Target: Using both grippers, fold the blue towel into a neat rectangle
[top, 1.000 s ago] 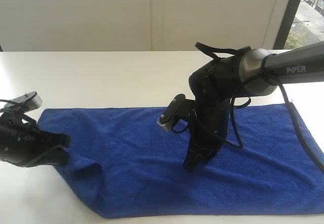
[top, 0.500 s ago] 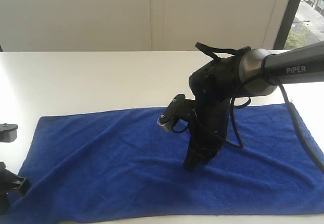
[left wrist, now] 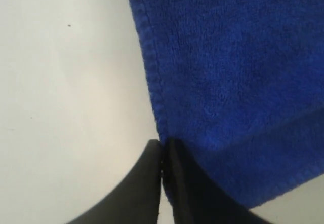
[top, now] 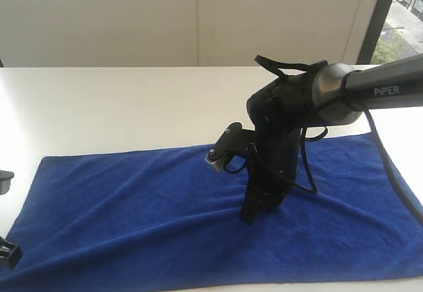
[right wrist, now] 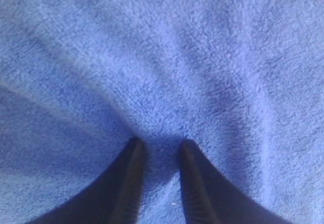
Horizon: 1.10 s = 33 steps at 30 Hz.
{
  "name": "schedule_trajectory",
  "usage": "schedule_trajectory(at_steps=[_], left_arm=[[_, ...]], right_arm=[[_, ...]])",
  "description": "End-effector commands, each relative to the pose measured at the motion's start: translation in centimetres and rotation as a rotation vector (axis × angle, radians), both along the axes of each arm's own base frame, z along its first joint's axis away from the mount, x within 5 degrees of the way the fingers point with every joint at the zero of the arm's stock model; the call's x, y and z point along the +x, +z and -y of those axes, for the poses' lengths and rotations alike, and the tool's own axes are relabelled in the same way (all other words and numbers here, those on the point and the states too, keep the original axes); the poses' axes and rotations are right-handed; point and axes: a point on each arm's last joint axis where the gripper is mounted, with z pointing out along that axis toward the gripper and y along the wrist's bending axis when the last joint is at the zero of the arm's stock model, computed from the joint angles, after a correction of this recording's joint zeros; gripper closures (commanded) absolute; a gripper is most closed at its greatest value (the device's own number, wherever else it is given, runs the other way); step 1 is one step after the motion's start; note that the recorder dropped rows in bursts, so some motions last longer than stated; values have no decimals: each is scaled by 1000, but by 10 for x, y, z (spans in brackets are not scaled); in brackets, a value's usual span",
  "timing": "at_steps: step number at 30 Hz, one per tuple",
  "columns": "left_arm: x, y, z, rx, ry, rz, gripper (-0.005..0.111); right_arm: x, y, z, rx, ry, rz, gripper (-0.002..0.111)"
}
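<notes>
The blue towel point(top: 132, 213) lies spread flat and long across the white table point(top: 132, 100). My right gripper point(top: 248, 218) points down onto the towel's middle. In the right wrist view its fingers point(right wrist: 159, 143) stand apart, tips pressed into the blue towel point(right wrist: 177, 57), which dips slightly between them. My left gripper point(top: 6, 252) sits low at the towel's near left corner, mostly cut off by the picture's edge. In the left wrist view its jaws point(left wrist: 163, 143) are nearly together, pinching the hemmed edge of the blue towel point(left wrist: 233, 72) at their tips.
Bare white table point(left wrist: 66, 107) lies beside the towel's left edge and behind the towel. A pale wall runs along the table's far side, with a dark window frame point(top: 380, 14) at the back right. The right arm's cables point(top: 307, 173) hang over the towel.
My left gripper has pulled the towel's left end out to the left and toward the front. The bunched fold there is gone and the towel lies flat. The right arm has not moved.
</notes>
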Motion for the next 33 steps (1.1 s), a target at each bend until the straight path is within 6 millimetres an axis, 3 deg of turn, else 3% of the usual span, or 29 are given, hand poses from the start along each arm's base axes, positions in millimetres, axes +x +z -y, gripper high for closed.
schedule_trajectory(at_steps=[1, 5, 12, 17, 21, 26, 33], left_arm=[[-6, 1, -2, 13, -19, -42, 65], [-3, 4, -2, 18, -25, -30, 48], [16, 26, 1, 9, 9, 48, 48], [42, 44, 8, -77, 55, 292, 49], [59, 42, 13, -127, 92, 439, 69], [82, 23, 15, -121, 80, 456, 103], [112, -9, 19, -112, 85, 440, 107]], right_arm=[[3, -10, 1, 16, -14, 3, 82], [3, -10, 1, 14, -15, 0, 82], [2, 16, 1, 37, -7, 66, 82], [-2, 48, 3, 70, -7, 140, 82], [-6, 70, 11, 29, 7, 191, 84], [5, 84, 37, 1, -70, 266, 108], [43, 61, 108, -24, -262, 238, 108]])
